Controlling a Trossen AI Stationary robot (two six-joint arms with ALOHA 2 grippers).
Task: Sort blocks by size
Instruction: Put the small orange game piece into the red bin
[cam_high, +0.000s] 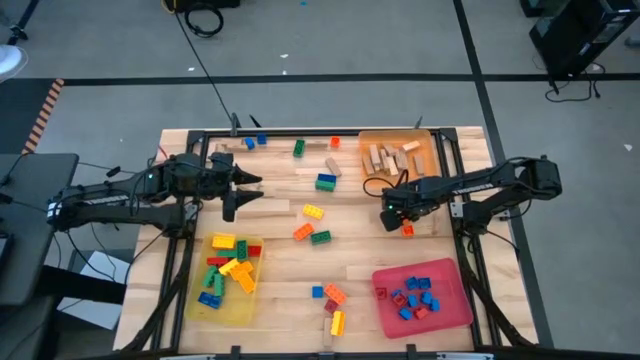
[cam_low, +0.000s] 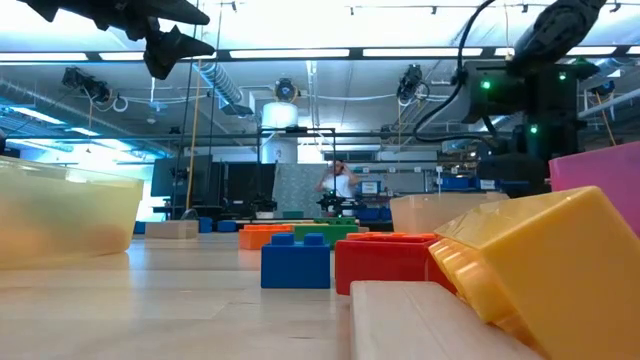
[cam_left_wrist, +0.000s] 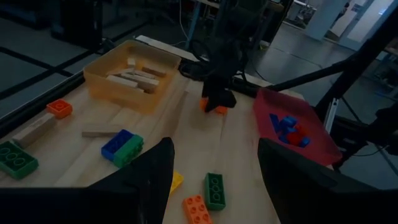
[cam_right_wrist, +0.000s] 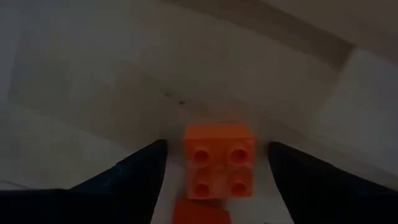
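Loose blocks lie scattered over the wooden table (cam_high: 280, 245). A small orange four-stud block (cam_right_wrist: 219, 160) rests flat on the table near the right side (cam_high: 407, 229). My right gripper (cam_right_wrist: 217, 146) points down over it, open, with one finger on either side and a gap to each. It shows the same way from the left wrist view (cam_left_wrist: 219, 99). My left gripper (cam_high: 245, 190) hangs open above the table's left part (cam_left_wrist: 214, 152), with nothing between its fingers.
An orange tray (cam_high: 425, 140) with tan wooden pieces stands at the far right. A red tray (cam_high: 455, 305) of small blue and red blocks is at the near right. A yellow tray (cam_high: 200, 310) of larger blocks is at the near left. Blocks (cam_high: 315, 225) lie mid-table.
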